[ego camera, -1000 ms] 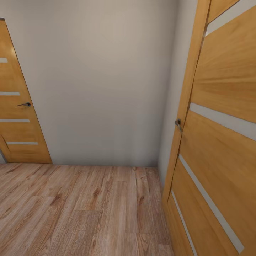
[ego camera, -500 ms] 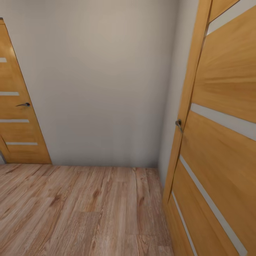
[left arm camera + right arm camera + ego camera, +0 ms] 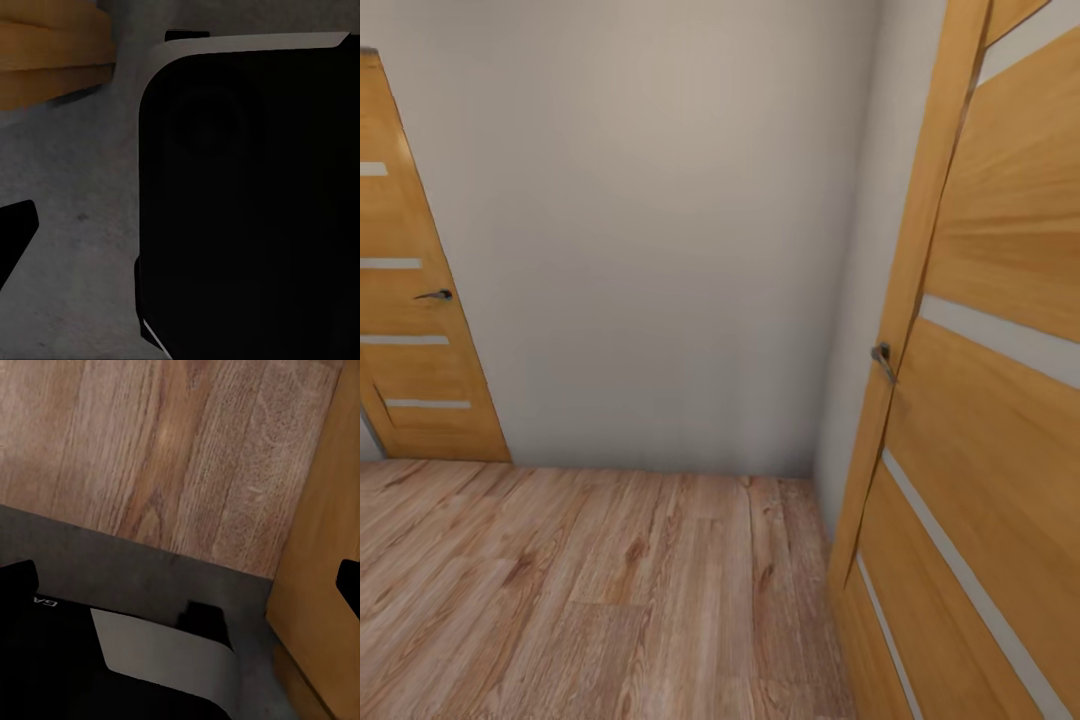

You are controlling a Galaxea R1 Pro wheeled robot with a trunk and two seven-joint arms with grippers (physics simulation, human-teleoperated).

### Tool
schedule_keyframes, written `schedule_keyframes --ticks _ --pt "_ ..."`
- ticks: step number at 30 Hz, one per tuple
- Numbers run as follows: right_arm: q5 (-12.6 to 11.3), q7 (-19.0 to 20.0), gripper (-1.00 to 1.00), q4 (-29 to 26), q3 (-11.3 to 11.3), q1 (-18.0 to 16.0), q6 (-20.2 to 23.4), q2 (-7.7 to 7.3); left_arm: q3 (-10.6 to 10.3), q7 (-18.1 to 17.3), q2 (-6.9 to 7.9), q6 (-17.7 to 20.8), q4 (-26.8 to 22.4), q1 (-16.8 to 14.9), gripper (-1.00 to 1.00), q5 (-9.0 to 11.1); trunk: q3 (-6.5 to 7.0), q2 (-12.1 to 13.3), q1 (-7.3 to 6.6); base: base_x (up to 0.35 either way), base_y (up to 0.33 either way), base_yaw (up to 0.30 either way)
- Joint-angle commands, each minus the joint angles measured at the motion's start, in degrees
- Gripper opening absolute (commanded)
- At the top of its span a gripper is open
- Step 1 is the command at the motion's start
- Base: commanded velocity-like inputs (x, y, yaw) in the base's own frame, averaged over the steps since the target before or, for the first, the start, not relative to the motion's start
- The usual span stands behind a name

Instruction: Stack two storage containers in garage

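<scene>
Wood plank flooring [image 3: 590,590] meets a grey wall [image 3: 650,240] between two wooden doors [image 3: 410,300] [image 3: 980,420]. Printed letters "GA" show on the robot's black body [image 3: 45,660]; whether either arm's fingers are spread cannot be told.

The plank floor [image 3: 590,590] is rendered as light wood with visible grain, knots and a matt, slightly worn finish. The wall [image 3: 650,240] is plain, smooth and matt, in a pale grey-white. The near door [image 3: 1000,420] and the far door [image 3: 410,330] are shown as honey-coloured wood with fine horizontal grain and a soft satin sheen, inlaid with pale, flat strips. Their handles [image 3: 882,358] look like dull grey metal. In the right wrist view, a rough grey concrete strip [image 3: 142,570] is seen meeting the wood planks, beside the robot's smooth black body [image 3: 60,675] with a matt light-grey panel [image 3: 165,656].
</scene>
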Motion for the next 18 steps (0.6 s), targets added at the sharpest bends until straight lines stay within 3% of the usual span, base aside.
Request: schedule_keyframes --ticks 1,10,18 --pt "-0.60 0.31 1.00 0.12 0.40 -0.03 -0.20 0.03 0.06 0.10 -0.01 -0.05 -0.05 0.01 1.00 0.06 -0.05 -0.02 0.00 0.004 0.000 0.246" --pt "-0.59 0.31 1.00 0.12 0.41 -0.03 -0.19 0.03 0.07 0.10 -0.01 -0.06 -0.06 0.01 1.00 0.08 -0.05 -0.02 0.00 0.001 0.000 0.261" --pt "-0.59 0.31 1.00 0.12 0.41 -0.03 -0.19 0.01 0.14 0.11 -0.01 -0.05 -0.06 0.01 1.00 0.09 -0.05 -0.02 0.00 0.000 0.000 0.073"
